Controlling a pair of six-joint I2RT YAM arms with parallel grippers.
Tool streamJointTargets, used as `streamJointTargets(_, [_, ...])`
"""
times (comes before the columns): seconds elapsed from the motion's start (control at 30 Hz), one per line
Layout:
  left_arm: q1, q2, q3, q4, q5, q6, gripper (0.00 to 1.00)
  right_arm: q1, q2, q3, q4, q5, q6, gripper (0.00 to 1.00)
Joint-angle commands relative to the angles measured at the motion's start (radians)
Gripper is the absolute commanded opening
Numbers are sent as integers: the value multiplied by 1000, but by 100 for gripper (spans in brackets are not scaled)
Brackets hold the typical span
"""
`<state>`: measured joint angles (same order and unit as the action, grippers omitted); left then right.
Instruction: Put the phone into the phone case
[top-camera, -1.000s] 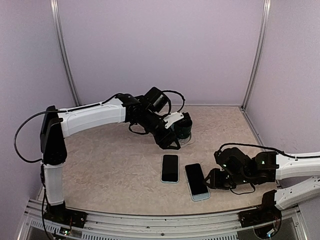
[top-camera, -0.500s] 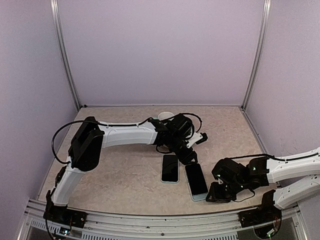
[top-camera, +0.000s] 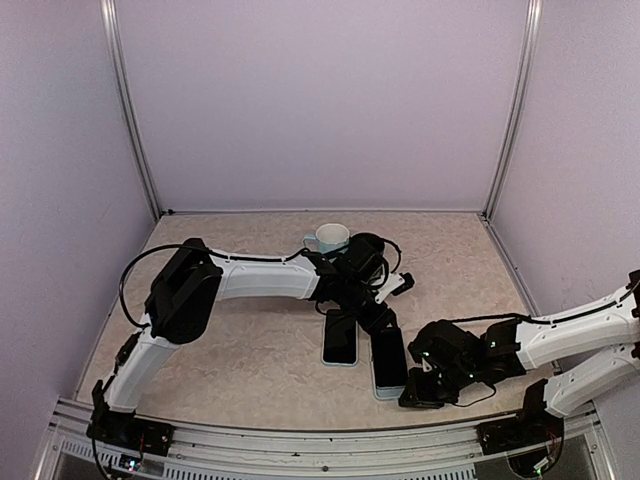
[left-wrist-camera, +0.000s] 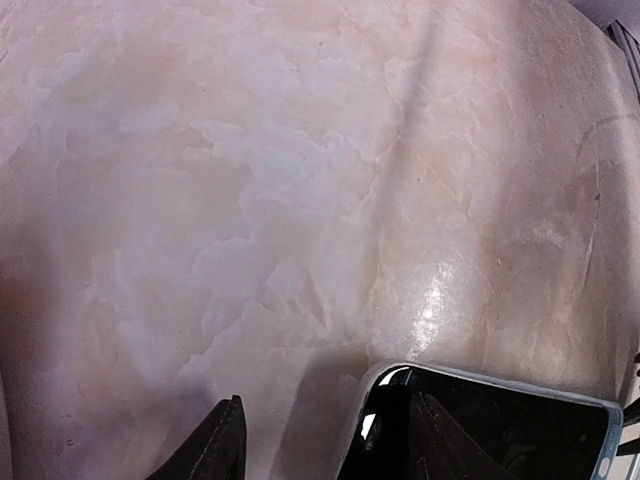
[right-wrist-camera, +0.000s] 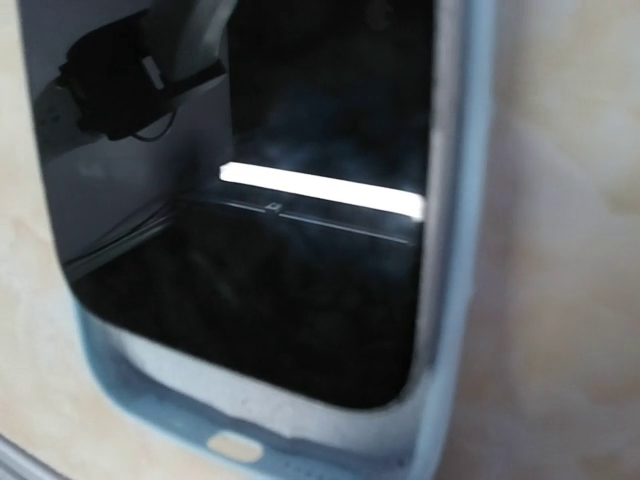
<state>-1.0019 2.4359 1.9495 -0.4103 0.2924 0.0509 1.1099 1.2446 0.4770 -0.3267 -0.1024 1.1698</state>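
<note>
Two dark flat slabs lie side by side mid-table. The right one has a light blue case rim around a glossy black face with a white lower border. The left one has a pale rim. My left gripper is open at their far ends. In the left wrist view it straddles a pale-rimmed corner of a dark slab, one finger over the black face. My right gripper sits at the blue-rimmed slab's near right corner. Its fingers are hidden.
A white mug stands behind the left arm at the back of the table. Purple walls close in the left, back and right. The metal front rail runs along the near edge.
My left arm has swung from the back of the table down to the slabs' far ends, uncovering the mug. My right gripper has slid nearer and left along the blue-rimmed slab, which shifted slightly.
</note>
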Motion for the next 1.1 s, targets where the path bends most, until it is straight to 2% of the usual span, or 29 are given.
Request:
streamJointTargets(0.0, [-10,-22,-59,-14,9,1,52,4,17,8,7,15,-6,18])
streamJointTargets(0.33, [-19,-101,-154,10,55,-12,50,4,-71,-36,52,91,54,19])
streamJointTargets(0.67, [-51,-126,-169,-2,38,37,50,4,-26,-23,68,84,41,24])
streamJointTargets(1.07, [-93,-149,-194,-27,74,57,50,3,-14,-13,92,95,31,25])
